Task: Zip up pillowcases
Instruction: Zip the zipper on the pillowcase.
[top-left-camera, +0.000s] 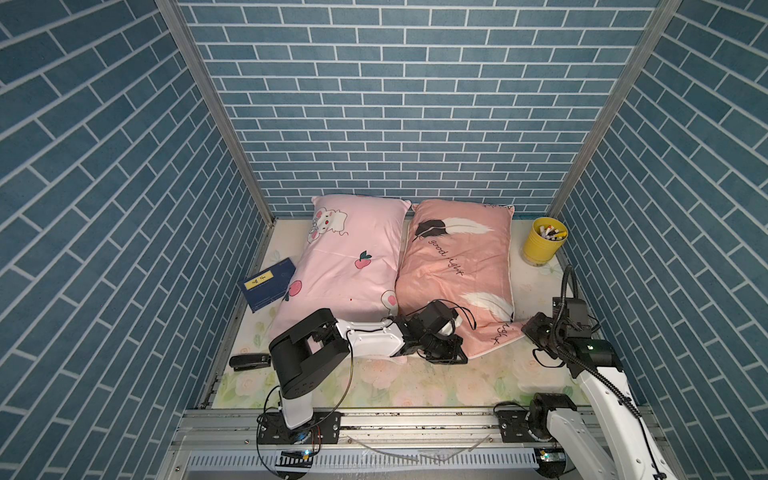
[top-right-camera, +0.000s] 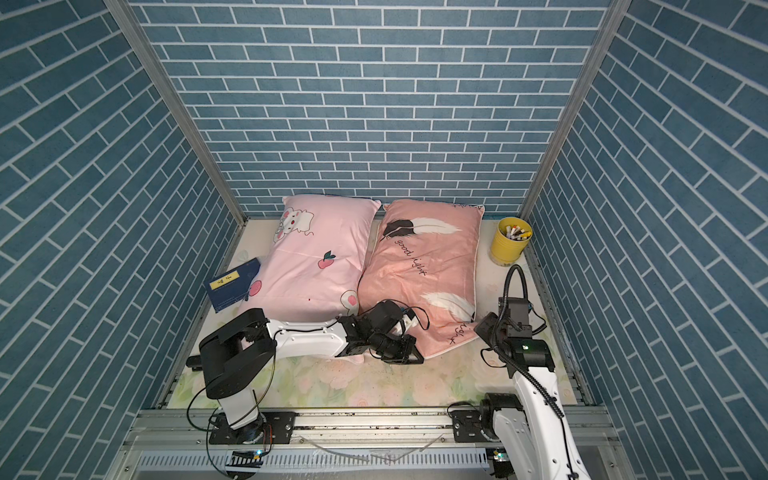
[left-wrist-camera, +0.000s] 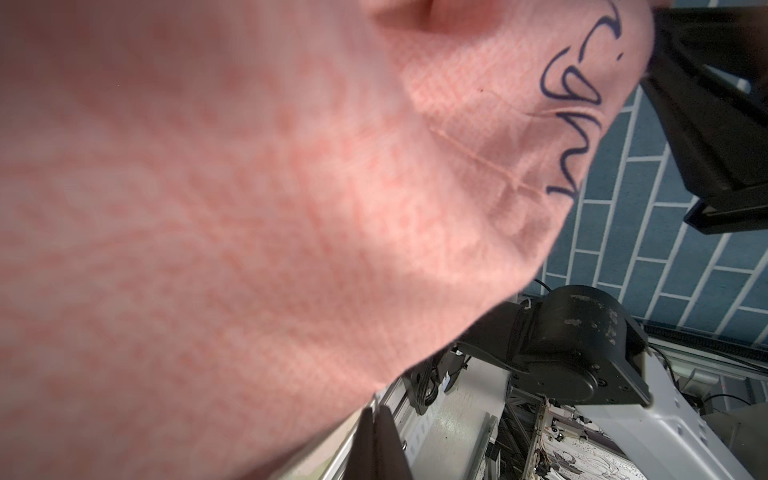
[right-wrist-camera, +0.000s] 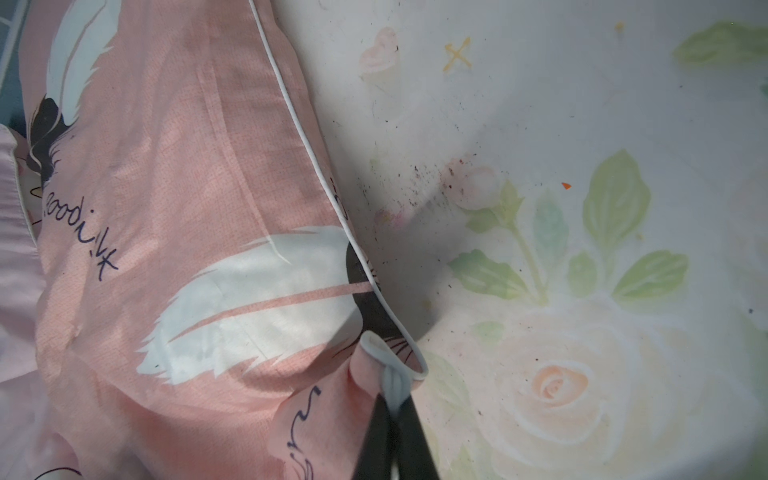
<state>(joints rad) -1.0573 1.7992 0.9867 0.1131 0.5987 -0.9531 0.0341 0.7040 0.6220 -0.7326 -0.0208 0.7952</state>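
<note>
— So, which way do the pillowcases lie?

— Lengthwise, both. The light pink pillowcase (top-left-camera: 349, 266) and the salmon pillowcase (top-left-camera: 453, 266) sit side by side on the floral bench (top-left-camera: 415, 386). Their long axes run from the arms toward the back wall (top-left-camera: 395, 124), and their long sides touch. The pink one slants a little, its near end swinging to the left.

— How do they look?

— Stuffed and plump. The pink one carries a white bunny at its far end and scattered peaches. The salmon one has black-and-white feathers and white piping, and its near end flattens into a loose flap.

— Any writing?

— "good night" in dark script on the salmon case, right way up in both top views. The tail of the same script, "ight", shows on the near flap. A blue book (top-left-camera: 268, 284) beside the pink case has a yellow label, too small to read.

— And the pincers?

— The right pincer (right-wrist-camera: 392, 405) is clenched on the white piping at the salmon case's near right corner. The left pincer (left-wrist-camera: 373, 419) is clenched too, at that case's near edge. Salmon cloth lies over its tips, so I cannot tell what it pinches.

— Anything else?

— A yellow cup (top-left-camera: 544, 241) of markers stands far right, and a black stapler (top-left-camera: 249, 360) lies at the left edge.
</note>
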